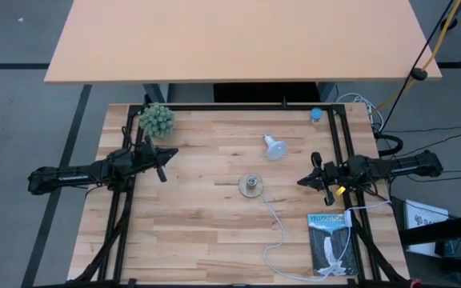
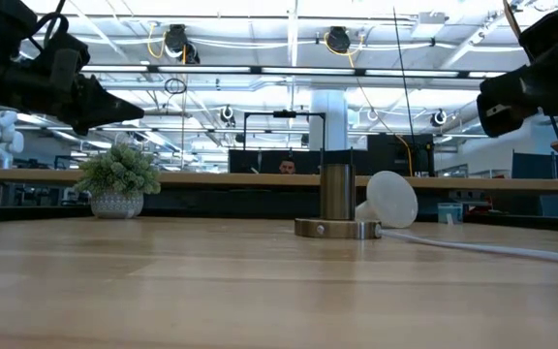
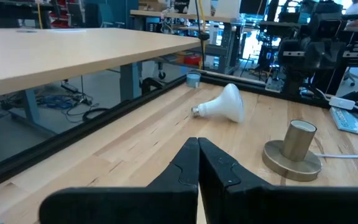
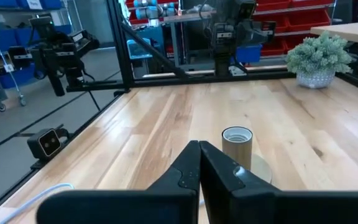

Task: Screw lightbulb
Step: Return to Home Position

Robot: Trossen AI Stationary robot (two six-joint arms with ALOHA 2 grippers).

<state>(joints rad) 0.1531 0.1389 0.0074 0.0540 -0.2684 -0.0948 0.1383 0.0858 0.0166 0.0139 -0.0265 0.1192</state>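
Note:
The white lightbulb (image 1: pixel 274 147) lies on its side on the wooden table, past the table's middle; it also shows in the left wrist view (image 3: pixel 224 106) and in the low view (image 2: pixel 388 200). The metallic socket (image 1: pixel 251 186) stands upright on its round disc at the table's middle, its white cord (image 1: pixel 274 228) trailing toward the near edge. My left gripper (image 1: pixel 165 164) hovers shut and empty at the left side. My right gripper (image 1: pixel 310 174) hovers shut and empty at the right side.
A small potted plant (image 1: pixel 157 120) stands at the far left corner. A small blue object (image 1: pixel 316 115) sits at the far right. A booklet (image 1: pixel 329 242) lies at the near right. Black frame rails (image 1: pixel 334 136) border the table.

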